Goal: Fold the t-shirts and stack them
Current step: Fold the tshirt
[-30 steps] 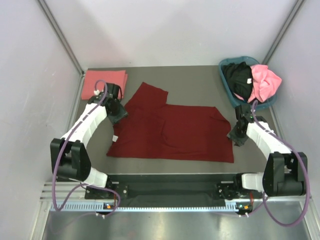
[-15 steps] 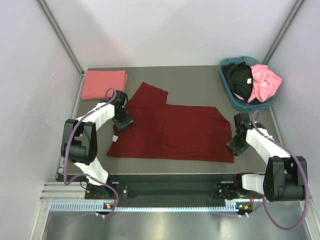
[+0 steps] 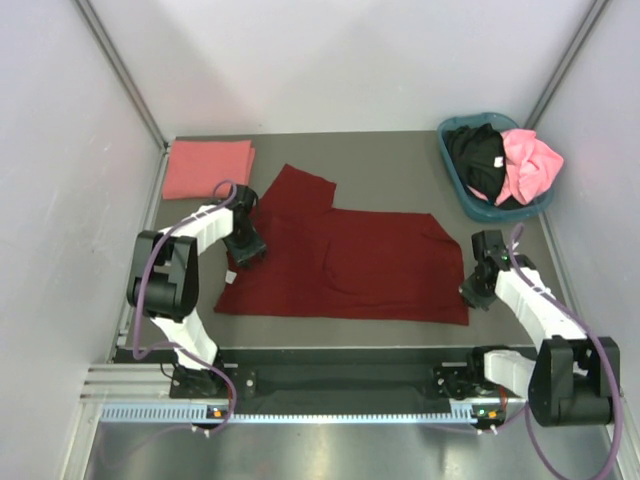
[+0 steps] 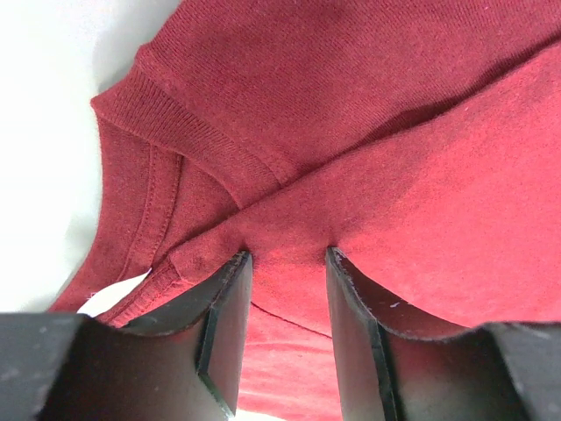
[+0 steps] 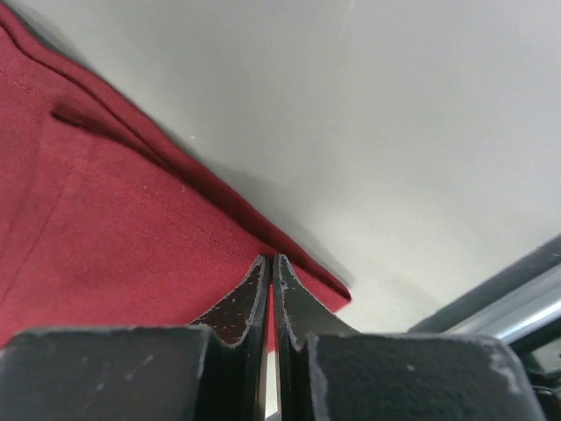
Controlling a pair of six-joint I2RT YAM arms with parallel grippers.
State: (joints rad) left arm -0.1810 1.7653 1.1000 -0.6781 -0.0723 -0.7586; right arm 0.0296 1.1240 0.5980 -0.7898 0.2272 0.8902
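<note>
A dark maroon t-shirt point(image 3: 350, 265) lies spread flat in the middle of the table. My left gripper point(image 3: 247, 252) is at its left edge by the collar. In the left wrist view that gripper point(image 4: 287, 254) is open, its tips pressing on the maroon cloth point(image 4: 394, 158) with a ridge of it between them. My right gripper point(image 3: 474, 292) is at the shirt's near right corner. The right wrist view shows it point(image 5: 272, 259) shut on the hem of the maroon cloth point(image 5: 105, 228). A salmon-pink t-shirt point(image 3: 208, 168) lies folded at the back left.
A teal basket point(image 3: 450, 152) at the back right holds a black t-shirt point(image 3: 477, 158) and a bright pink t-shirt point(image 3: 530, 165). Grey walls close in both sides. The metal rail with the arm bases point(image 3: 350, 385) runs along the near edge.
My right gripper has closed on the maroon shirt's near right corner. My left gripper came down onto the collar edge, staying open.
</note>
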